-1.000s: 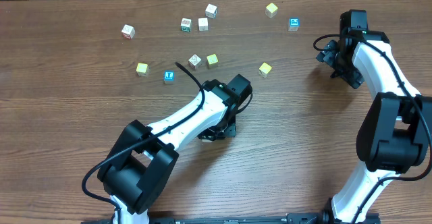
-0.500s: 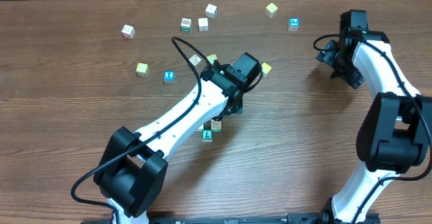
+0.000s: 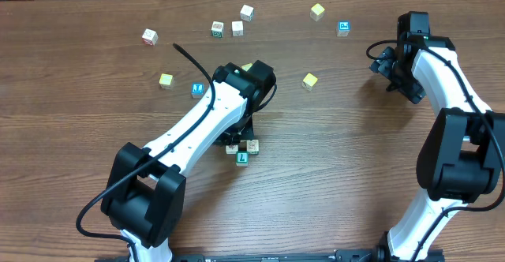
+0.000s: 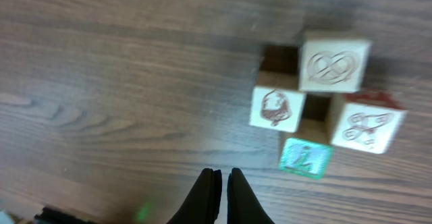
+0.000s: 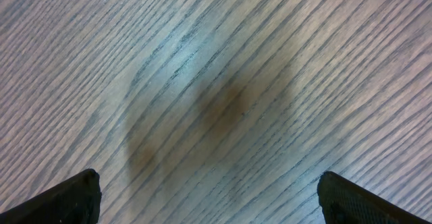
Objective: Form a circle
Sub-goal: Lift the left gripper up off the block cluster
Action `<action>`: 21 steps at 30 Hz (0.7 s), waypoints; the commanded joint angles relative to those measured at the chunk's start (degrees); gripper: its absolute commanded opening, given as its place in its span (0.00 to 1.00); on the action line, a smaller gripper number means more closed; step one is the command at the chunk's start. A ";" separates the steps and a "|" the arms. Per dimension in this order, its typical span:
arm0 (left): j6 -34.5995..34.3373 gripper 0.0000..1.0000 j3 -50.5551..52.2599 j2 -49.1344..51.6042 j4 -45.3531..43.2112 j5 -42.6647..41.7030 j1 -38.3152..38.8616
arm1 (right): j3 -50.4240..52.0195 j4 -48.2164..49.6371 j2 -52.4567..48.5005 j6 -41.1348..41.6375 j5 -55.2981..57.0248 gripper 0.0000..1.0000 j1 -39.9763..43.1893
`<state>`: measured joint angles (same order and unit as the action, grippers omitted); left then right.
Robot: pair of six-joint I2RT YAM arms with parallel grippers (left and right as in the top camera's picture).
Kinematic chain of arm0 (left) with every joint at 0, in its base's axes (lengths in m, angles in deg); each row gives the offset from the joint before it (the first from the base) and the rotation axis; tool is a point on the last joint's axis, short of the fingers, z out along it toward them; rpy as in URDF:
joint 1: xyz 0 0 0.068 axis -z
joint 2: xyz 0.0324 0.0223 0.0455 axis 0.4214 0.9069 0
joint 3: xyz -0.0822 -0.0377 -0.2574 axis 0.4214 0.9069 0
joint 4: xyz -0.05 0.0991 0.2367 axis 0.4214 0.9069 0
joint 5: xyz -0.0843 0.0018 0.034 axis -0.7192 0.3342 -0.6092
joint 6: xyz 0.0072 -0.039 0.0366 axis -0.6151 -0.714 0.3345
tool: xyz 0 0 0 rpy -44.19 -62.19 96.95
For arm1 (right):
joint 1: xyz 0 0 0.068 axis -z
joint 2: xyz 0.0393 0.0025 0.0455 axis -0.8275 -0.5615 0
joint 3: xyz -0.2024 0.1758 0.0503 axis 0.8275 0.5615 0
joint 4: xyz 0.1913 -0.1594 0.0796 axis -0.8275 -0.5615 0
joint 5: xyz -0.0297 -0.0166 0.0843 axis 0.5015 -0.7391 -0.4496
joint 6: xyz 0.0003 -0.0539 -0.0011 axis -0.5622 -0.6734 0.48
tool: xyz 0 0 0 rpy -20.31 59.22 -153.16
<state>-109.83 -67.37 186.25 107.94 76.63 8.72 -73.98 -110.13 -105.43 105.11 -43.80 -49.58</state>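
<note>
Circle [image 4: 287, 109]: three whitish cubes with red prints plus one green-faced, tightly clustered, flat on desk [image 4: 101, 82].

left fingers [image 4: 206, 196] together; right fingers [image 5: 67, 200] apart

even bright light, soft shadows; left wrist view slightly blurred.

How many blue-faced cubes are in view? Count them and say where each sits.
2. One blue-faced cube sits at the back right. The other sits left of centre, just beside the left arm. That arm may hide more.
</note>
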 commanded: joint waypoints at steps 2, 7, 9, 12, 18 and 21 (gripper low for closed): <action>0.94 0.04 3.87 -0.96 -0.68 -0.68 0.13 | -0.02 0.26 1.51 0.00 0.20 1.00 -0.13; 0.87 0.04 4.81 -1.64 -1.62 -0.68 0.13 | -0.02 0.26 1.51 -0.02 0.20 1.00 -0.13; 0.92 0.04 4.81 -2.99 -1.97 -0.66 0.13 | -0.02 0.26 1.51 -0.02 0.20 1.00 -0.13; 0.90 0.04 4.81 -6.23 -2.23 -0.70 0.17 | -0.02 0.26 1.51 0.00 0.20 1.00 -0.13; 0.46 0.04 7.17 -14.84 -6.08 -0.48 1.33 | -0.02 0.26 1.51 0.00 0.20 1.00 -0.13; -1.49 0.04 12.00 -18.40 -9.90 -0.61 1.68 | -0.02 0.26 1.51 0.00 0.20 1.00 -0.13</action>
<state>-109.92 -59.78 171.36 99.76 76.21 9.66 -73.98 -110.11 -105.43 105.14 -43.80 -49.58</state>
